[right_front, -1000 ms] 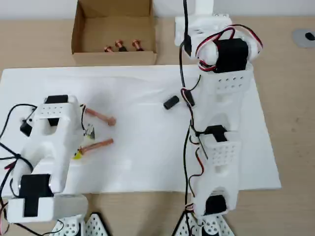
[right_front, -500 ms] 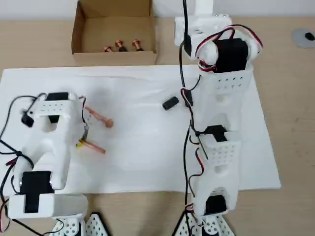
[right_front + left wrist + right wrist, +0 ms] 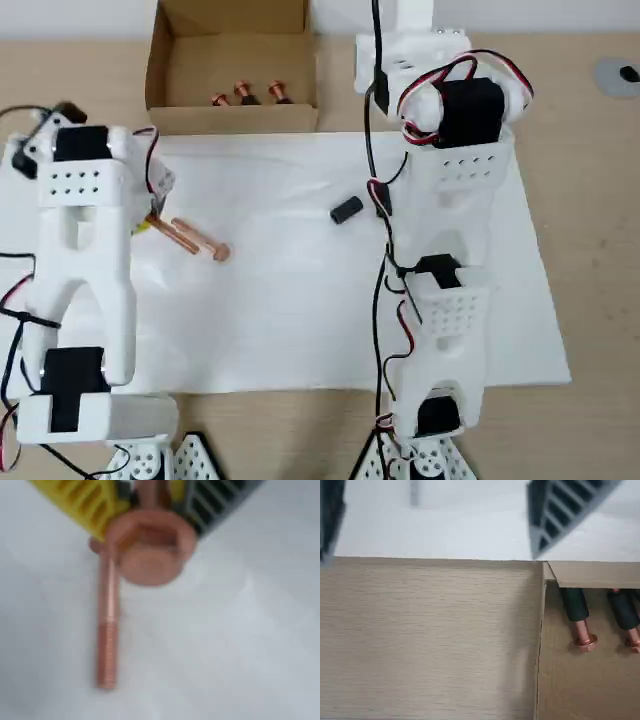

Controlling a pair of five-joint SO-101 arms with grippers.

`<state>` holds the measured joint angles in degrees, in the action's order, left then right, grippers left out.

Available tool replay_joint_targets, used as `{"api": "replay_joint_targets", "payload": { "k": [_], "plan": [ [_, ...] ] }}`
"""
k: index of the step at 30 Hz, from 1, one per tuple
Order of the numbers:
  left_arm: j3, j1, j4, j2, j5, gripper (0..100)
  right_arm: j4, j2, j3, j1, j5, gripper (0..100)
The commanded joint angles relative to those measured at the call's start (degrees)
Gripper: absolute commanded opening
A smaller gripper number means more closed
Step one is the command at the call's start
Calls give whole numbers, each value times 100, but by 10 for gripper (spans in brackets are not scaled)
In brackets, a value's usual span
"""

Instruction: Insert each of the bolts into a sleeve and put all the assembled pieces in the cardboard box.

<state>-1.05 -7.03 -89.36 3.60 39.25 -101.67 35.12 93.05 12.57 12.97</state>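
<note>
We see the left pincer clenched on a copper bolt above the white sheet, while the black sleeve lies well apart, nearer the right arm, its long axis slanted.

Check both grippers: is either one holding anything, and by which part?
The left gripper holds a copper bolt by its shaft, close behind the head. The right gripper is open and holds nothing.
</note>
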Motion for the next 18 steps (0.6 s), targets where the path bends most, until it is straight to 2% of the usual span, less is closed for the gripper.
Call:
{"api": "replay_joint_targets", "payload": {
  "k": [1, 4, 8, 10, 14, 18],
  "plan": [
    [-941, -62, -431, 84, -651, 7, -97, -163, -242, 48, 440, 296],
    [-1292, -53, -580, 110, -1591, 7, -97, -259, -1200, 66, 905, 296],
    [-1802, -70, -589, 119, -3754, 7, -79, -673, -2870, 75, 1776, 296],
    [-2013, -62, -598, 119, -4615, 6, -79, -778, -3574, 75, 2136, 296],
    [-2365, -18, -756, 119, -5556, 6, -79, -769, -4400, 75, 2523, 296],
    [-2382, 105, -765, 119, -6233, 6, 53, -769, -4822, 154, 2585, 296]
  ]
}}
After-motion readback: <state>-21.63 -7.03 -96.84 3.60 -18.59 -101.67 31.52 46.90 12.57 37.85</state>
